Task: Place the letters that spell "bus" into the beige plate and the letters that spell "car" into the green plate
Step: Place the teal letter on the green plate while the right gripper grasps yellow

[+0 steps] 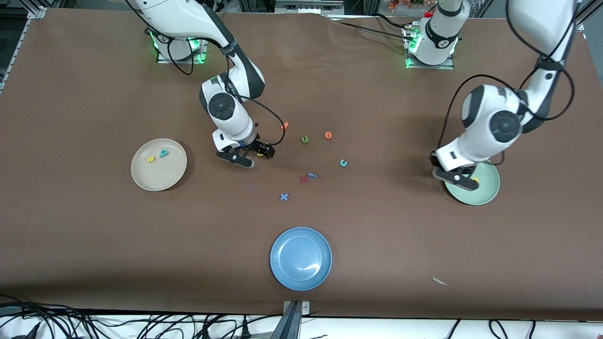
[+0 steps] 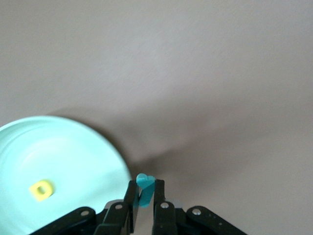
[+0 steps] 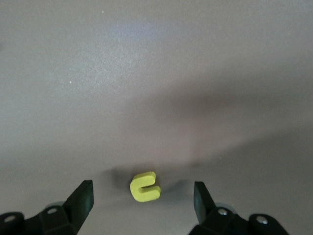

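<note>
My right gripper (image 1: 252, 157) (image 3: 143, 196) stands open low over the table, and the yellow "u" (image 3: 145, 187) (image 1: 259, 154) lies flat between its fingers without touching either. The beige plate (image 1: 158, 181) holds a yellow letter (image 1: 150, 159) and a teal letter (image 1: 164, 153). Over the green plate's (image 1: 485, 195) (image 2: 73, 156) rim hangs my left gripper (image 1: 459, 178) (image 2: 145, 190), shut on a small teal letter (image 2: 145, 186). A yellow "a" (image 2: 41, 190) (image 1: 476, 180) lies in that plate. The teal "c" (image 1: 343, 163) rests on the table between the two grippers.
Loose letters lie mid-table: a green "u" (image 1: 305, 139), an orange "e" (image 1: 328, 135), another orange letter (image 1: 284, 125), a red one (image 1: 304, 179), a blue "i" (image 1: 312, 175) and a blue "x" (image 1: 283, 197). A blue plate (image 1: 300, 278) sits nearest the front camera.
</note>
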Controlling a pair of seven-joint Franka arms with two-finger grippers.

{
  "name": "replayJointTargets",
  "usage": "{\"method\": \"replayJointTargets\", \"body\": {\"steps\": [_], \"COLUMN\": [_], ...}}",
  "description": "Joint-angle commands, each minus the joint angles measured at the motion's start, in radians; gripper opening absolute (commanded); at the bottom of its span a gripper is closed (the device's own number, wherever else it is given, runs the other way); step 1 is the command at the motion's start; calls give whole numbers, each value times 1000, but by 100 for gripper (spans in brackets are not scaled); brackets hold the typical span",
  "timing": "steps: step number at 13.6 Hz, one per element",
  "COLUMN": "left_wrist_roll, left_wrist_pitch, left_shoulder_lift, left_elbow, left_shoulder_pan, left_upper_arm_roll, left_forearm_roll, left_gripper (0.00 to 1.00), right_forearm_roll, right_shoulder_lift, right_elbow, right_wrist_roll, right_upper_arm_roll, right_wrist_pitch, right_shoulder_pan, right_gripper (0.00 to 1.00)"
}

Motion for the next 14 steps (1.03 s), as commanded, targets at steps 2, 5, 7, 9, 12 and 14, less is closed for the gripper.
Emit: {"method": "replayJointTargets", "body": {"steps": [2, 5, 7, 9, 12, 14], "left_wrist_roll": [132, 132, 128, 114, -16, -154], "left_wrist_pitch": [-5, -5, -5, -3, 30, 104], "left_shoulder_lift": [-26, -26, -27, -24, 34, 84], "left_elbow": [-51, -43, -39, -20, 0, 10], "left_shoulder_pan": [80, 77, 69, 28, -130, -231], "left_upper_arm_roll": [-1, -1, -4, -36, -49, -49], "left_forearm_roll": [21, 21, 16, -36, -238, -249], "left_gripper": [23, 60, 62, 63, 63, 67], "right_forearm_roll": [-6, -6, -6, -6, -6, -6], "right_shoulder_lift": [22, 27, 33, 33, 33, 33], "right_elbow": [9, 8, 7, 7, 7, 7], "right_wrist_roll": [19, 19, 19, 24, 30, 38], "right_upper_arm_roll": [-7, -7, -7, -7, -7, -5], "right_wrist_pitch": [22, 28, 30, 30, 30, 28], "right_shoulder_pan": [17, 19, 19, 19, 20, 26], "right_gripper": [74, 72, 71, 59, 53, 53]}}
